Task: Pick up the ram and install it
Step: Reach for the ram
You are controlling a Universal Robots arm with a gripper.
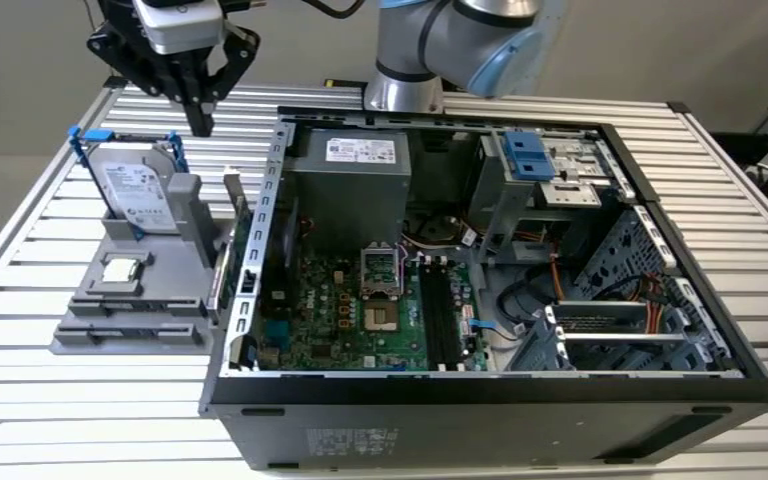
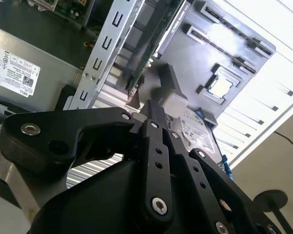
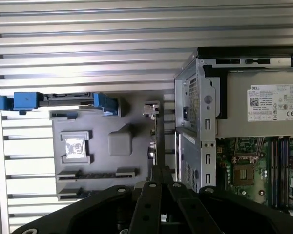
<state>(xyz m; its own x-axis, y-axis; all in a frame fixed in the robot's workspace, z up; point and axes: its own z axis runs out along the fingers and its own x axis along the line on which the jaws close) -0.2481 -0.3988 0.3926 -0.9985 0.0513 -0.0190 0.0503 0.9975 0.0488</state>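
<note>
Exterior view shows an expansion card standing on edge below the hand (image 1: 200, 125).

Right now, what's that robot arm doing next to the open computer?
The robot arm's hand hangs in the air over a grey holder beside the open computer. It holds nothing. The ram sits in the long slots at the front of that holder and hasn't been picked up yet. A hard drive sits in the holder too.
</note>
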